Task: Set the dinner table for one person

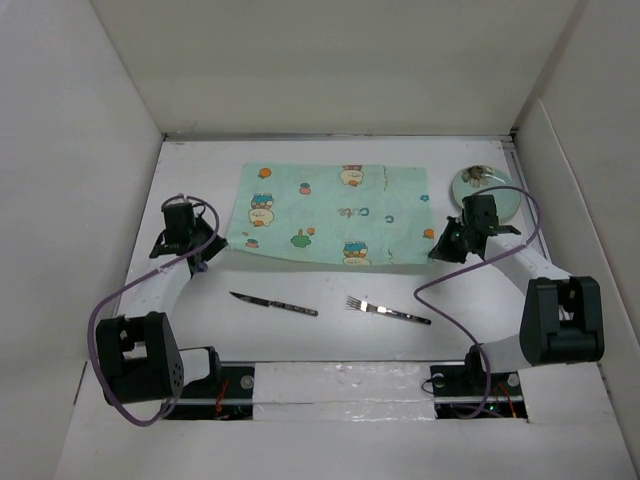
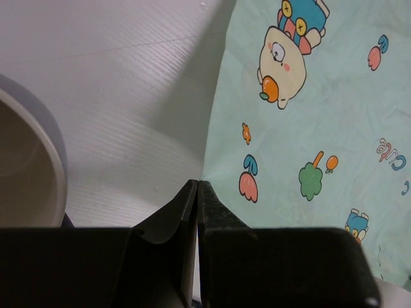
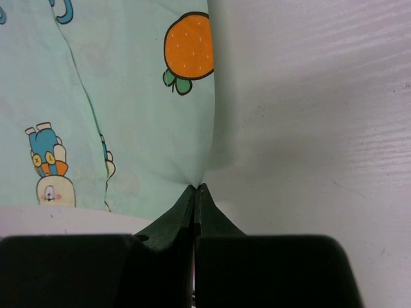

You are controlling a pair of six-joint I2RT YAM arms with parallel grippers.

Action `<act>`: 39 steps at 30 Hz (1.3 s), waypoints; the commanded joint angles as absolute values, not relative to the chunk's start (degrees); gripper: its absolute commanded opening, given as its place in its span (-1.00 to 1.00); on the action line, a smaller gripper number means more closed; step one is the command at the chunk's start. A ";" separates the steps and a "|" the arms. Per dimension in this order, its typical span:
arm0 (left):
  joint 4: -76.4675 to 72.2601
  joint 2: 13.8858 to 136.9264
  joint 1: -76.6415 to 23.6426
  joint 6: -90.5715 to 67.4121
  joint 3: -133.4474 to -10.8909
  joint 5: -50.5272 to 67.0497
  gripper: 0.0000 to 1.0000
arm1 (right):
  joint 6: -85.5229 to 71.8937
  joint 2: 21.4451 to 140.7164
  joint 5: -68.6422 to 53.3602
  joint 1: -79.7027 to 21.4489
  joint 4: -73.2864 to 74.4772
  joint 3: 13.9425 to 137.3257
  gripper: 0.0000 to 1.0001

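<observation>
The dinner table [image 1: 330,285] is a wide white surface between white walls. A mint-green cartoon placemat [image 1: 335,212] lies spread at its middle back. My left gripper [image 1: 207,247] is shut on the placemat's near-left edge; in the left wrist view its tips [image 2: 197,184] meet at the cloth's border [image 2: 308,128]. My right gripper [image 1: 441,247] is shut on the near-right corner; in the right wrist view the cloth [image 3: 128,109] puckers into its tips [image 3: 196,187]. A knife [image 1: 272,303] and a fork [image 1: 386,310] lie on the table in front of the placemat.
A pale green plate [image 1: 497,195] sits at the back right, partly under my right arm. A round grey-rimmed vessel [image 2: 29,173] shows at the left edge of the left wrist view, close beside my left gripper. White walls enclose the table on three sides.
</observation>
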State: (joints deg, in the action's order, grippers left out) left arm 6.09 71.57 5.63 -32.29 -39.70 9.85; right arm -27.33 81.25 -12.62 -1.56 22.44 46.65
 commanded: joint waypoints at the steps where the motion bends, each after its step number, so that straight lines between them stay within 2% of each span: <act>1: 8.00 68.64 5.89 -31.11 -38.50 7.82 -1.00 | -26.45 79.02 -12.48 -1.23 23.82 45.53 -1.00; 10: 9.31 67.24 5.89 -31.38 -37.00 7.03 -1.00 | -26.19 79.54 -11.69 -1.23 24.79 46.14 -1.00; 11: 9.84 67.06 5.89 -31.20 -37.61 7.21 -0.82 | -26.10 79.19 -11.52 -1.23 24.96 46.32 -0.82; 12: 9.84 67.06 5.89 -31.20 -37.62 7.21 -0.70 | -26.19 79.19 -11.51 -1.23 24.96 46.32 -0.82; 13: 10.02 66.80 5.89 -31.29 -37.97 7.38 -0.63 | -26.10 79.02 -11.34 -1.23 25.05 46.75 -0.73; 14: 9.93 66.54 5.89 -31.29 -38.40 7.99 -0.58 | -26.10 78.49 -11.34 -1.23 25.31 47.02 -0.52; 18: 10.54 66.09 3.01 -31.20 -43.31 8.44 -0.40 | -27.33 76.12 -10.81 -1.23 26.63 49.91 -0.19; 21: 10.64 66.80 1.58 -30.94 -46.92 10.19 -0.41 | -29.17 75.15 -9.50 -0.01 26.72 53.25 -0.01; 23: 8.18 66.80 0.88 -31.03 -47.81 14.47 -0.54 | -30.67 75.15 -8.88 2.44 24.80 54.31 0.04; 24: 6.96 66.80 0.88 -31.03 -48.60 15.98 -0.67 | -32.50 75.32 -8.79 3.59 23.65 54.93 -0.06; 25: 5.03 66.97 0.10 -31.20 -49.21 17.21 -0.77 | -33.74 75.93 -8.70 4.91 22.42 55.11 -0.28; 26: 4.49 67.15 -0.52 -31.20 -50.09 18.53 -0.91 | -34.97 76.55 -9.40 6.49 19.63 55.28 -0.84; 27: 3.44 68.02 -2.62 -30.59 -52.36 19.50 -1.00 | -37.24 78.21 -11.41 10.16 16.90 55.54 -1.00; 28: 2.82 68.64 -2.64 -30.06 -53.77 19.51 -1.00 | -38.48 79.18 -11.77 11.94 15.74 55.63 -1.00; 31: 3.33 71.35 -12.80 -25.60 -61.15 15.75 -1.00 | -43.32 82.52 -12.82 19.06 11.71 56.69 -1.00; 32: 3.95 72.41 -19.79 -24.10 -65.26 11.90 -1.00 | -44.46 85.05 -12.74 20.55 10.73 57.04 -1.00; 34: 4.92 74.95 -26.16 -21.63 -68.19 8.98 -1.00 | -47.10 87.88 -11.09 23.71 9.50 58.61 -0.69; 35: 4.92 75.58 -28.80 -20.75 -69.68 7.22 -1.00 | -47.81 90.85 -10.55 24.60 9.67 59.49 -0.36; 36: 4.92 76.11 -32.48 -20.66 -69.87 6.95 -1.00 | -49.38 92.18 -10.46 25.57 10.02 60.37 -0.23; 38: 3.61 76.73 -34.36 -21.79 -69.09 8.77 -0.83 | -50.88 94.47 -10.46 27.42 9.06 61.60 0.00; 39: 2.56 76.55 -34.37 -22.58 -66.82 10.70 -0.61 | -52.54 96.22 -10.28 27.42 8.97 62.05 0.03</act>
